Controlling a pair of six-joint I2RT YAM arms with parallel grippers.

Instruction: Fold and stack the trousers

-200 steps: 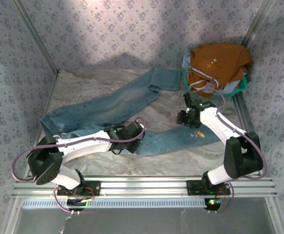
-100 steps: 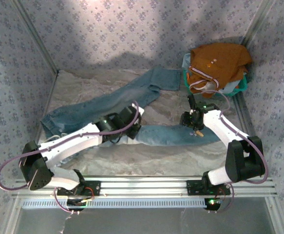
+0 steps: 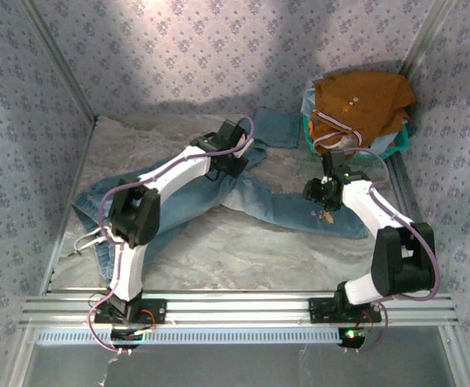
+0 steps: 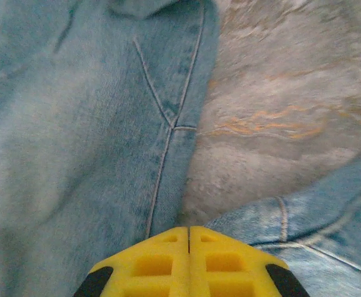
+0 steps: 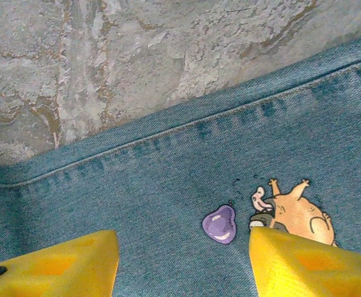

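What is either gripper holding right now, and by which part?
Right gripper open, holding nothing. Left gripper shut where the trousers fork; a pinch of denim cannot be told.

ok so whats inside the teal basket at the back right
An orange-brown garment with white striped trim is heaped in the basket and spills over its rim. Below it and beside it, some light blue-grey and whitish cloth can be seen.
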